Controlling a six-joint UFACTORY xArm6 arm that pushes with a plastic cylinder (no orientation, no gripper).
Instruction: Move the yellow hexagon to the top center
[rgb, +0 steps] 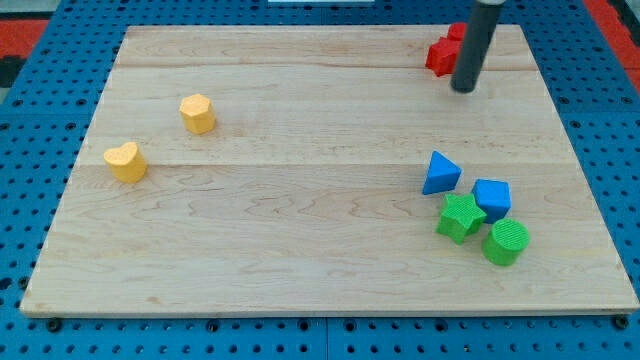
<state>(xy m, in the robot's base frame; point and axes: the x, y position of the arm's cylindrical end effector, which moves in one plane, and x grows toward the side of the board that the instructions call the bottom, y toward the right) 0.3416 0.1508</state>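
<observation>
Nearest the view's bottom, on the right, sits a tight cluster: a green cylinder (506, 242) lowest, a green star (460, 217) just beside it to the left, a blue cube (492, 198) touching or almost touching the star from above, and a blue triangle (440, 173) just up and left of those; all four are well out of the action for now; across on the view's left a yellow heart (126, 161) lies alone on the wooden board (300, 260); a little further up and to the right of it is the yellow hexagon (198, 113), the block that matters, sitting in the left part of the board and well short of the top centre; right at the far edge, top right, two red blocks show, a star in front and a round one behind it, partly covered by the rod; my tip (463, 89) rests on the board just below and right of those red blocks, very close, possibly touching, and well apart from the hexagon; no jaws on this arm, just the bare rod, so nothing is held. The risks, as I judge them: sweeping left from here could drag the red blocks along; approaching the hexagon from the wrong side would shove it away from the top centre; an off-centre push could spin it off line, or clip the heart.
</observation>
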